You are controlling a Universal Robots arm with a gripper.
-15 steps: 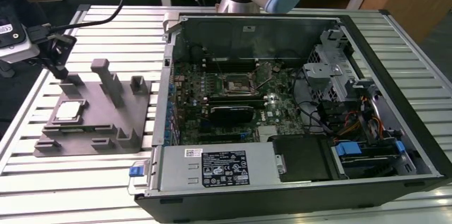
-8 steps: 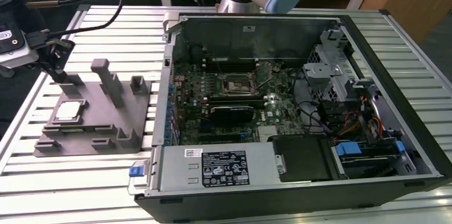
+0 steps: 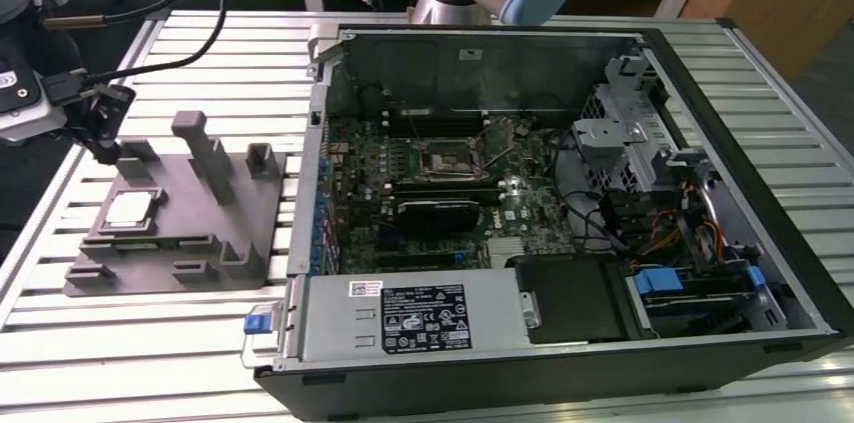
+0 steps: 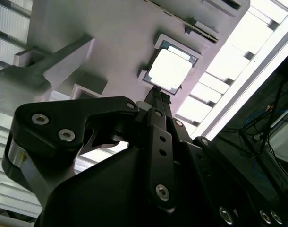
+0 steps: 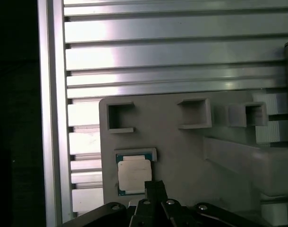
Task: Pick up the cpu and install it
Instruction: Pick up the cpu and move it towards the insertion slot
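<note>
The cpu (image 3: 128,208) is a small square chip with a pale silver top, lying flat in a shallow pocket of the grey fixture (image 3: 200,233) at the exterior view's left. My gripper (image 3: 104,151) hangs above the fixture, just beyond the chip's far edge, with its fingers together and nothing between them. In the second wrist view the fingertips (image 4: 158,96) meet in a point just short of the cpu (image 4: 170,70). In the first wrist view the cpu (image 5: 133,174) sits in its green-edged pocket right by the gripper (image 5: 153,185). The motherboard socket (image 3: 447,156) lies inside the open case.
An open black computer case (image 3: 747,143) covers the middle and right of the slatted aluminium table (image 3: 174,363), with a power supply (image 3: 414,313) at its near side. Upright posts (image 3: 200,143) rise from the fixture beside the gripper. Cables trail from the arm at the upper left.
</note>
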